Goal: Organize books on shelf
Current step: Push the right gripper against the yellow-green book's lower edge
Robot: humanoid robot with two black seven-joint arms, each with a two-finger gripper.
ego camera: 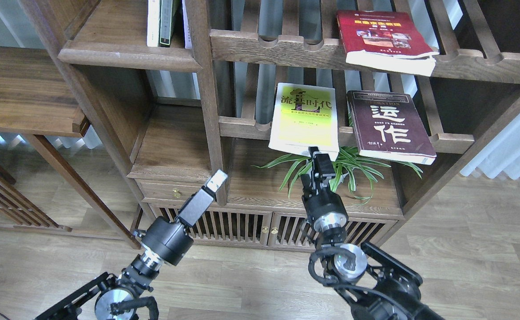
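A yellow-green book [304, 118] lies on the middle slatted rack, its front edge overhanging the rail. My right gripper [316, 153] is at that front edge, with one dark finger over the book's white lower edge, not clamped on it. A dark maroon book [388, 126] lies beside it on the right. A red book [382, 38] lies on the upper slatted rack. The solid shelf [131, 57] with a rounded lip is at the upper left. My left gripper [217, 180] hangs empty in front of the bookcase post; I cannot tell its fingers apart.
Thin white and dark-green upright books [162, 22] stand on the solid shelf. A green plant [344, 171] sits under the middle rack, behind my right gripper. A low slatted-door cabinet [242, 226] is below. A vertical post [208, 102] separates the solid shelves from the racks.
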